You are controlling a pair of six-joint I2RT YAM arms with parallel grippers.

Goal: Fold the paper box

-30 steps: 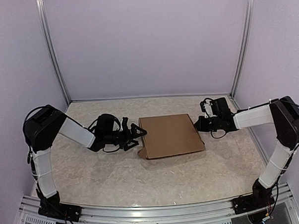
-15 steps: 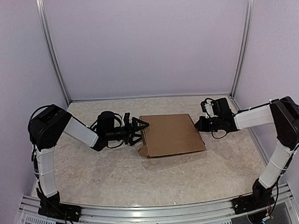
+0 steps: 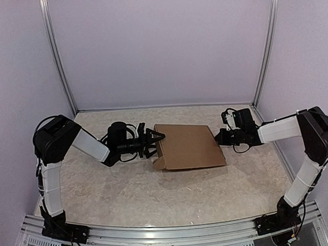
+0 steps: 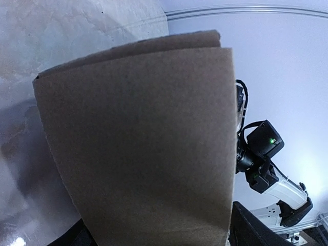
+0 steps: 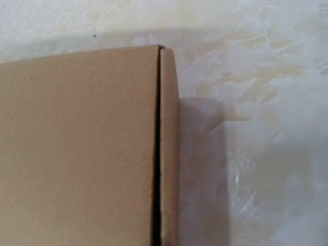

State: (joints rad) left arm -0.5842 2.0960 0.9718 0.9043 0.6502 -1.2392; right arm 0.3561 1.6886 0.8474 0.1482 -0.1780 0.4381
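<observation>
The paper box (image 3: 188, 147) is a brown cardboard mailer lying closed on the table's middle, with a small flap sticking out at its near left corner (image 3: 156, 166). My left gripper (image 3: 154, 144) is at the box's left edge, jaws apart, one finger over the lid. In the left wrist view the cardboard (image 4: 138, 138) fills the frame between my dark fingers (image 4: 251, 230). My right gripper (image 3: 217, 136) touches the box's right edge. Its fingers do not show in the right wrist view, only the lid (image 5: 77, 148) and the side wall (image 5: 168, 154).
The marbled table (image 3: 129, 195) is enclosed by pale walls with metal posts (image 3: 61, 67) at the back corners. An aluminium rail (image 3: 169, 232) runs along the near edge between the arm bases. My right arm shows in the left wrist view (image 4: 264, 154).
My left gripper has moved right and away from me onto the box's left edge. The box has shifted slightly to the right. My right gripper has stayed at the right edge.
</observation>
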